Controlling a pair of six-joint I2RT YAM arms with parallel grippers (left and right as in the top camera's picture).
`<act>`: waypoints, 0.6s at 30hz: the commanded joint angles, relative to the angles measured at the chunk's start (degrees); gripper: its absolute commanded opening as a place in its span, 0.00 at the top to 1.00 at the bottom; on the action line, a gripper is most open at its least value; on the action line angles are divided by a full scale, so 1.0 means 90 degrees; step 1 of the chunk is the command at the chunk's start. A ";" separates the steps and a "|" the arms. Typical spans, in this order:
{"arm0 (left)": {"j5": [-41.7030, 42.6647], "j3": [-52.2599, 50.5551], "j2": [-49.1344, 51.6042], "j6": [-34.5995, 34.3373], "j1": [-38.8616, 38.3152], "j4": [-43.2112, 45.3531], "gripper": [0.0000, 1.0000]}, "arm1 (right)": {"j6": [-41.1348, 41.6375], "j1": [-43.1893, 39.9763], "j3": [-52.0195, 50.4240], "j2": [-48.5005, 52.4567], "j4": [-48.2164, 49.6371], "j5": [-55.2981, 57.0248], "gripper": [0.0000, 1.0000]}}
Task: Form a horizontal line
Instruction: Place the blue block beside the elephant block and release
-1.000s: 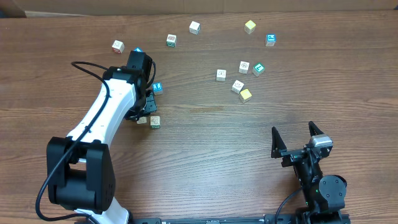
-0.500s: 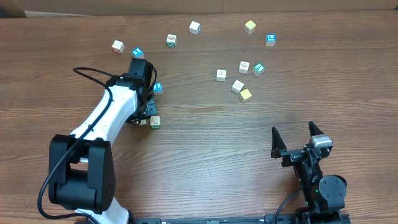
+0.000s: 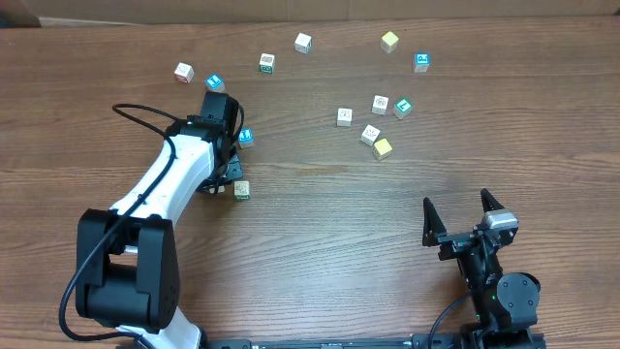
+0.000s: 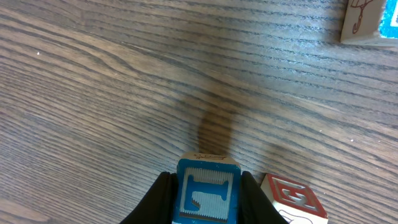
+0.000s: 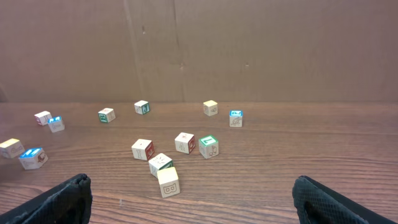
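In the left wrist view my left gripper (image 4: 208,199) is shut on a blue-faced cube with a white icon (image 4: 208,191), low over the wood. A white cube with a red-framed mark (image 4: 292,200) sits just right of it, almost touching a finger. From overhead the left gripper (image 3: 213,178) and both these cubes are hidden under the arm. A pale cube lies just right of the gripper. My right gripper (image 3: 456,206) is open and empty near the front right, also in its wrist view (image 5: 196,202).
A loose blue cube (image 3: 245,136) lies by the left arm. More loose cubes lie at the back left (image 3: 183,71), the back (image 3: 303,43) and the right middle, with a yellow one (image 3: 383,147) nearest. A cardboard wall (image 5: 199,50) stands behind the table.
The left arm shifted slightly down and right in the first half second, uncovering a blue cube at the back left, then stayed still. The right arm has not moved.
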 commanded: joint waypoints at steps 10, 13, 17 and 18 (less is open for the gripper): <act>0.0029 -0.0199 0.0049 0.0124 0.0000 -0.0068 0.85 | -0.0029 0.0036 -0.0066 -0.0075 0.0046 0.0032 0.00; 0.0032 -0.0299 0.0049 0.0121 0.0000 0.0015 0.83 | -0.0029 0.0036 -0.0066 -0.0075 0.0046 0.0032 0.00; 0.0029 -0.0330 0.0049 0.0124 -0.0002 0.0041 0.82 | -0.0029 0.0036 -0.0066 -0.0075 0.0046 0.0032 0.00; 0.0032 -0.0330 0.0049 0.0124 -0.0002 0.0063 0.82 | -0.0029 0.0036 -0.0066 -0.0075 0.0046 0.0032 0.00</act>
